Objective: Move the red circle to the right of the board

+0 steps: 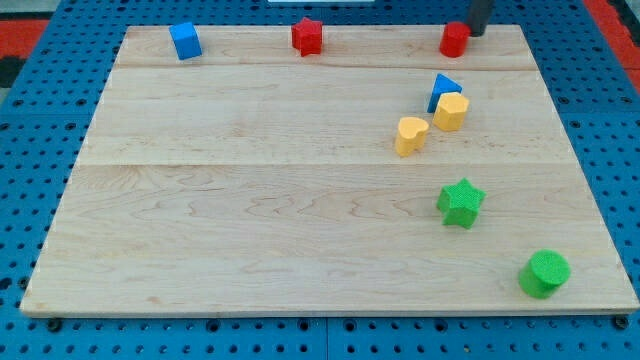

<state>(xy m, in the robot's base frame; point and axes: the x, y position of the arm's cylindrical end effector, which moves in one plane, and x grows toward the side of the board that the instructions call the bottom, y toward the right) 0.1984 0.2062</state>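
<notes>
And we're looking over the wooden board (pixel 300 220), taking up nearly the whole view on its blue pegboard base (pixel 30 150). Up at the view's top right my rod (pixel 480 12) is coming in, and my tip (pixel 473 35) is sitting just at the right side of the red circle (pixel 454 40), touching or all but touching it (there's no hand to open or close here, only a bare rod gripping nothing).

The red circle is standing at the board's top edge, well over to the view's right. It's looking like a small, light, rigid cylinder that should be sliding easily on smooth wood; being round, it may be rolling off an off-centre push. To be sending it rightwards, I judge my tip should be pressing squarely on its left face, not the side it's on now.

Counting them off: eight blocks. Two greens, the circle (pixel 544 273) and the star (pixel 460 203); two yellows, a heart (pixel 410 135) and another yellow block (pixel 451 111); two blues, the cube (pixel 185 40) and the triangle (pixel 443 88); two reds, the star (pixel 307 36) plus our circle.
</notes>
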